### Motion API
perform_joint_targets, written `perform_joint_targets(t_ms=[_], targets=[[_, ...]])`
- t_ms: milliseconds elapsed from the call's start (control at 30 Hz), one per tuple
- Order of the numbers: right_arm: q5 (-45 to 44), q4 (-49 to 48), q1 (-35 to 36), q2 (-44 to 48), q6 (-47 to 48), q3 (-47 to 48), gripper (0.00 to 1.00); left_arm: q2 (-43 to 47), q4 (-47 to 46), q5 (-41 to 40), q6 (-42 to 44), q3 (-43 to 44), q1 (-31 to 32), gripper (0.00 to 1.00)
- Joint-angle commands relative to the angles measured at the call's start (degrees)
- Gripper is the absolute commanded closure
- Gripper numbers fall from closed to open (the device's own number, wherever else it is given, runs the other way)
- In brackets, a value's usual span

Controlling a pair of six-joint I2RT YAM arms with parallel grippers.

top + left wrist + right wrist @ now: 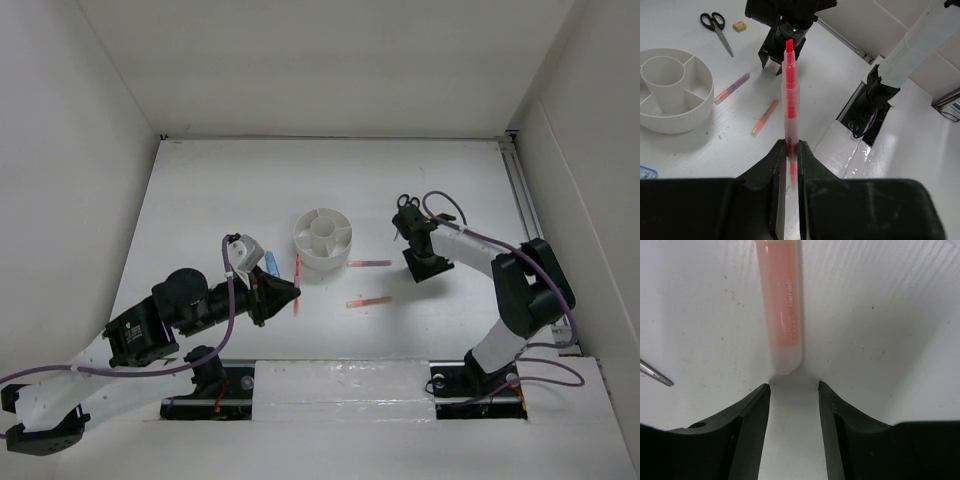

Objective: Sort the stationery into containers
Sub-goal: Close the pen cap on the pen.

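Snugly, the left tool [791, 150] pinches a slim, translucent red pen [790, 85].

Ribbed matt white plastic organizer [677, 117]; translucent glossy plastic pen [790, 95]; matt black plastic left hand [791, 152]; white, finely grained, speckled counter [880, 315].

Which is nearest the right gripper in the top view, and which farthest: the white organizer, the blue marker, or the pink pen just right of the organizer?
1. pink pen: just left of the right gripper, right in front of its open fingers.
2. white organizer: further left, beyond that pen.
3. blue marker: farthest left, past the organizer.
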State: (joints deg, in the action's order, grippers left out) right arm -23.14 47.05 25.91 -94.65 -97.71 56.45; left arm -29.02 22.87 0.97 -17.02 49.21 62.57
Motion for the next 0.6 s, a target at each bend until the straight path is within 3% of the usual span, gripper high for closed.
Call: perform_joint_targets(t_ms=[0,233,567], targets=[[-1.65,-4.50,0.80,-1.24,3.57,1.56,0.50,0.54,-2.75,-0.53,0.05,0.01,0.19,1.00],[-2.26,-6.97,8.08,-3.35,10.96,4.63,0.42,0.54,-2.22,-0.53,-0.47,0.01,0.19,1.00],[-6.57,-6.37,14.69,0.34,10.26,2.79,0.40,-1.75,-2.22,-0.53,-0.47,0.01,0.19,1.00]])
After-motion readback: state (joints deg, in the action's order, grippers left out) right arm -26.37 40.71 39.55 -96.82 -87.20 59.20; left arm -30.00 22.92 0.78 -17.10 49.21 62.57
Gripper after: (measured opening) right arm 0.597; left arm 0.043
